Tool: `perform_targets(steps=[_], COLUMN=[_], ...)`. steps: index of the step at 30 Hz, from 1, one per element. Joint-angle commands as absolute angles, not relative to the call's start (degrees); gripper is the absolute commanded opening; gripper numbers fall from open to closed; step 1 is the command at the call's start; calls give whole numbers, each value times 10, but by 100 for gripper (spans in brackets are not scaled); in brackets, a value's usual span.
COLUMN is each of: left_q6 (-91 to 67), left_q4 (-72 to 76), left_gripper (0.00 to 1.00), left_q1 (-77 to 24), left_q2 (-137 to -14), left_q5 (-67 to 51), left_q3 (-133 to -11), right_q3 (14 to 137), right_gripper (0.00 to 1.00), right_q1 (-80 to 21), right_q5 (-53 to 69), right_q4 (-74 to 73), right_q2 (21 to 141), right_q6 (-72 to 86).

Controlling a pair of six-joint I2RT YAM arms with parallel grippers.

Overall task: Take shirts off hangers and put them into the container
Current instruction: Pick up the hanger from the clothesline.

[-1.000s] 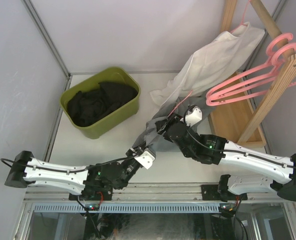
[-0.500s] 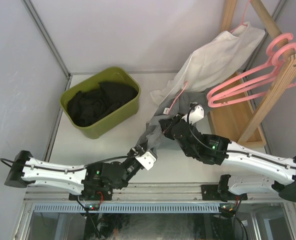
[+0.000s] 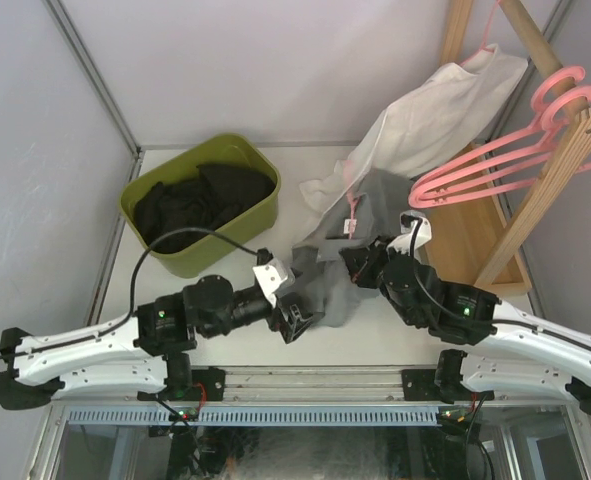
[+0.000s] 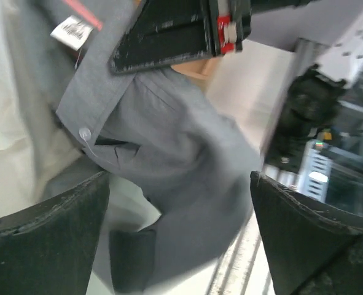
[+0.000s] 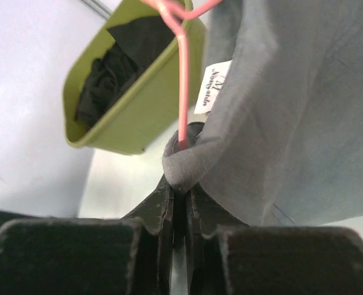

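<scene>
**Left arm lets go and swings in; right clamps the collar**

Since a second ago the left arm has swung toward mid-bench. Its end effector (image 3: 297, 318) has spread wide and grips nothing. The right end effector (image 5: 180, 184) has clenched on a fold of the grey shirt (image 3: 330, 290) at the collar.

The shirt sags between the arms, partly on the bench (image 3: 305, 170), well apart from the container (image 3: 237, 232).

It looks light and limp, likely to slump and slide. A bunched fold away from the pink hanger (image 5: 182, 80) seems the safest hold.

The hanger's shoulders are buried in cloth. Whether the right pinch also traps its wire I cannot tell. The left wrist view is blurred.
</scene>
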State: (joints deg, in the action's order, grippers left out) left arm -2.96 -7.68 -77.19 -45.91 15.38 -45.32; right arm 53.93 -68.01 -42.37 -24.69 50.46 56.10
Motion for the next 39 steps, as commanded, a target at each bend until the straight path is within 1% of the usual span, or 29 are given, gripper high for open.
perform_targets(steps=[1, 3, 5, 9, 14, 17, 22, 24, 28, 33, 35, 39], left_q6=[-105, -115, -123, -149, -209, -231, -232, -234, -239, -243, -240, -237], left_q4=[-147, -136, -131, -94, -76, -87, -106, -109, -113, -126, -133, -143], left_gripper=[100, 100, 100, 100, 100, 100, 99, 98, 98, 97, 98, 97], left_q1=[-724, -706, -695, -666, -569, -524, -506, -506, -506, -505, -505, -505], left_q2=[-471, -477, -484, -460, -413, -391, -356, -348, -325, -287, -277, -270], left_q5=[-103, -189, -240, -239, -174, -111, 26, 73, 132, 177, 186, 193], left_q3=[-526, -528, -534, -518, -484, -478, -476, -474, -464, -451, -450, -451], right_q3=[509, 505, 505, 505, 507, 531, 615, 652, 711, 765, 766, 766], right_gripper=[0, 0, 0, 0, 0, 0, 0, 0, 0, 0, 0, 0], right_q1=[-678, -671, -660, -648, -642, -641, -641, -641, -641, -641, -641, -640], right_q5=[-377, -380, -372, -317, -206, -155, -37, -13, 10, 26, -1, -93], right_q4=[-213, -220, -228, -218, -182, -184, -227, -243, -256, -268, -278, -337], right_q2=[457, 443, 434, 412, 369, 346, 353, 359, 365, 367, 370, 390], right_q6=[412, 415, 418, 378, 287, 255, 204, 193, 170, 138, 129, 126])
